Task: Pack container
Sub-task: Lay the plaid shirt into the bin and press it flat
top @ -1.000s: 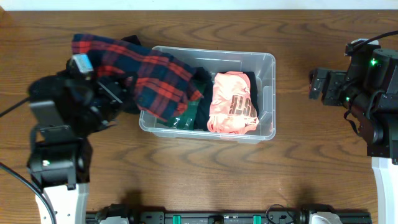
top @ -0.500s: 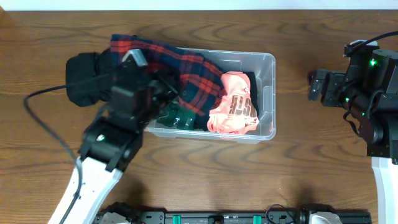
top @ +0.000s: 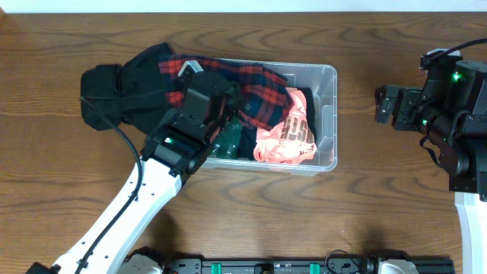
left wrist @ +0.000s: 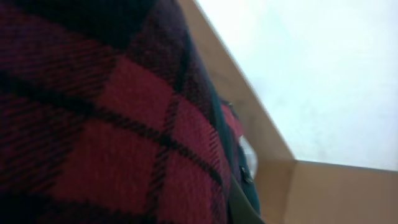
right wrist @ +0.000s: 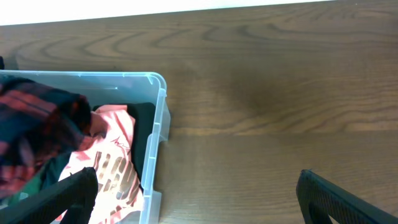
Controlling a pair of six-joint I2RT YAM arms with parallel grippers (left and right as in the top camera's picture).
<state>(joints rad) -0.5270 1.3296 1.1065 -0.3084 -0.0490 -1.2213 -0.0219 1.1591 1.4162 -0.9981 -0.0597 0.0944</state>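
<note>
I'm loading plaid shirt (top: 259, 91) into container (top: 327, 114); left jaws hidden, can't tell; right jaws open. Next: tuck overhang.

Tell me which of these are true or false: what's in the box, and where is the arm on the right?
1. A pink garment lies inside the container. True.
2. The right gripper is reaching into the container. False: it is off to the container's side over the table, its fingers spread open around nothing.
3. A red plaid cloth lies partly over the container. True.
4. The table is white plastic. False: it is brown wood.
</note>
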